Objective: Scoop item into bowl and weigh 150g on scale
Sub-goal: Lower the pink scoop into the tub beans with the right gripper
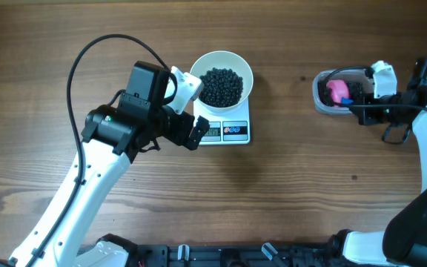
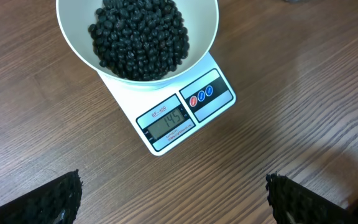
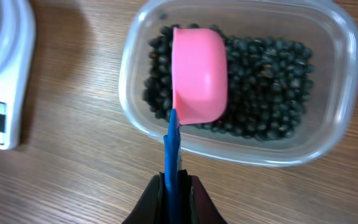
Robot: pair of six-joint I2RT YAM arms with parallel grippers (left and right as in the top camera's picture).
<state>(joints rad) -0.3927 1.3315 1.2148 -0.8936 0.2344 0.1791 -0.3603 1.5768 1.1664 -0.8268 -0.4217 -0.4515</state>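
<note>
The white bowl (image 1: 234, 64) stands on the white scale (image 1: 226, 131), with a heap of small black beans, the item (image 1: 221, 86), inside it. In the left wrist view the bowl (image 2: 204, 37) holds the beans (image 2: 138, 37) and the scale (image 2: 219, 102) display reads 145. My left gripper (image 1: 193, 130) hovers just left of the scale, open and empty, its fingertips (image 2: 61, 199) wide apart over bare wood. My right gripper (image 3: 174, 186) is shut on the blue handle of a pink scoop (image 3: 199, 74), which lies upside down on the beans (image 3: 266, 87) in the clear tub (image 3: 340, 50).
The clear plastic tub (image 1: 322, 93) sits at the far right of the wooden table, with the pink scoop (image 1: 337, 90) in it. A black cable (image 1: 87, 52) loops above my left arm. The scale's edge (image 3: 11, 62) shows left of the tub.
</note>
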